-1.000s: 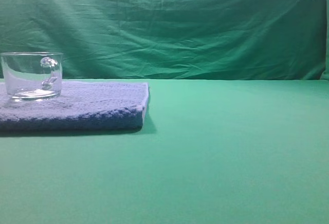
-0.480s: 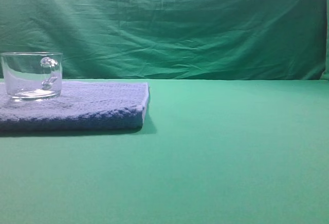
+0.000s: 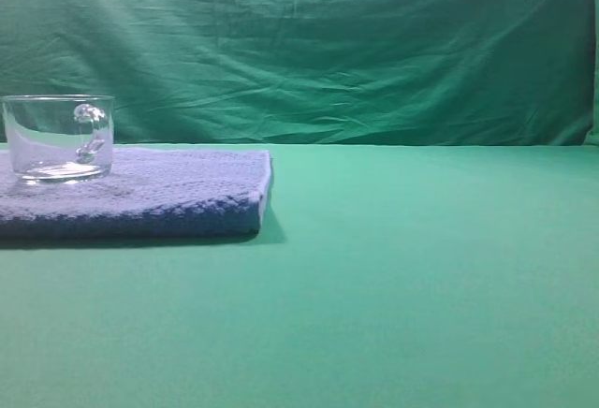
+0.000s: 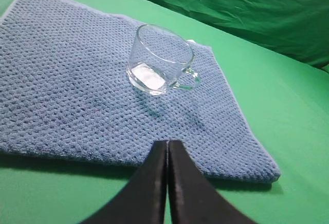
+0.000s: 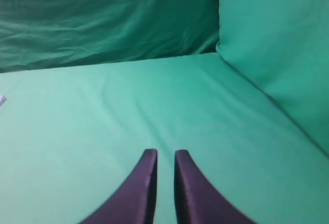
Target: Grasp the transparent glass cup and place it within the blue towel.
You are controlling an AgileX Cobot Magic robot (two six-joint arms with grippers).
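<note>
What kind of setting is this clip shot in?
Likely a staged robot test bench, not a home: green cloth covers table and backdrop, with only a towel and a glass cup upright on it.

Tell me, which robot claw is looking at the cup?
The left gripper. Its view shows the glass cup standing on the blue towel; the right gripper faces only green cloth.

Clear, colourless, short wide glass cup (image 3: pixel 58 138) with thick base and small rounded handle stands upright on the thick folded blue-lavender terry towel (image 3: pixel 178 197), handle toward the towel's far right edge. Cup looks empty. Towel lies flat, nubby weave, rectangular, much wider than the cup (image 4: pixel 159 59).
</note>
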